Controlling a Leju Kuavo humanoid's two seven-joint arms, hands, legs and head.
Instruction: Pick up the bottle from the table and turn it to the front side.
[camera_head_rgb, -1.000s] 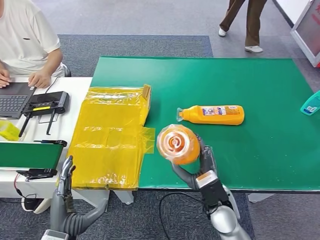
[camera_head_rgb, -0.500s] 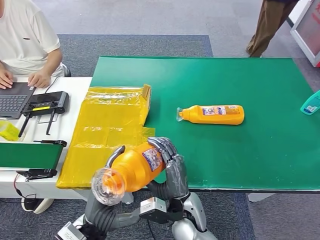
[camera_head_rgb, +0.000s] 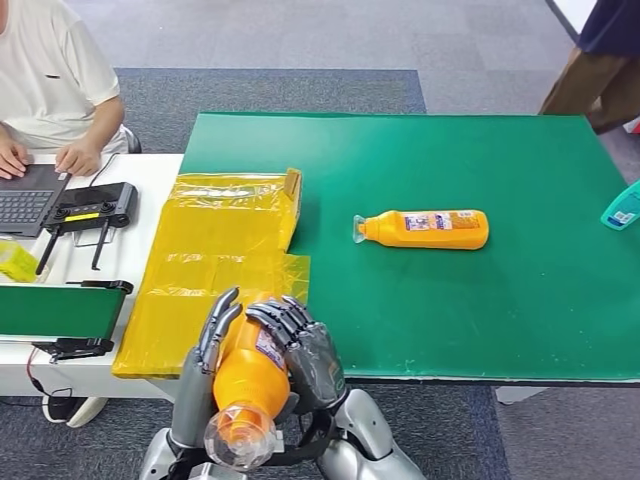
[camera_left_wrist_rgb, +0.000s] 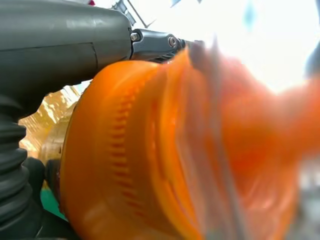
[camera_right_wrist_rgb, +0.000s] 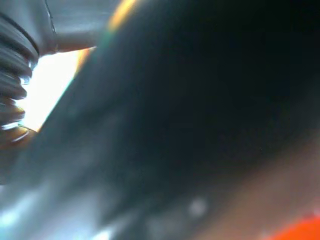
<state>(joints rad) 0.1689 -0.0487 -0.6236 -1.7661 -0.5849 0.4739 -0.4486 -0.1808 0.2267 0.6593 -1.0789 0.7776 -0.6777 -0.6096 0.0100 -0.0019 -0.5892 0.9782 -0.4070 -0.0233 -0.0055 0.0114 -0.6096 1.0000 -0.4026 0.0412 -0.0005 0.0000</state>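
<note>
An orange bottle (camera_head_rgb: 247, 378) with a clear cap (camera_head_rgb: 240, 438) is held in front of my body, above the height of the table top, cap end pointing toward the camera. My right hand (camera_head_rgb: 306, 350) wraps over its right side and label. My left hand (camera_head_rgb: 202, 352) cups its left side, fingers lying up along it. In the left wrist view the bottle (camera_left_wrist_rgb: 151, 150) sits blurred against the left hand (camera_left_wrist_rgb: 56, 45). The right wrist view is dark and blurred, with a strip of the orange bottle (camera_right_wrist_rgb: 302, 231). A second orange bottle (camera_head_rgb: 426, 229) lies on its side on the green table (camera_head_rgb: 468, 330).
Yellow plastic bags (camera_head_rgb: 219, 255) cover the table's left end. On the white desk (camera_head_rgb: 151, 180) to the left are a laptop (camera_head_rgb: 26, 200) and a black controller (camera_head_rgb: 94, 207), with a seated person (camera_head_rgb: 53, 80) behind. Another person (camera_head_rgb: 596, 60) stands far right. A teal object (camera_head_rgb: 623, 207) lies at the right edge.
My right hand has come lower, and both hands have come closer to my body with the bottle, which has swung so its cap faces the camera. The person at the back has walked right.
</note>
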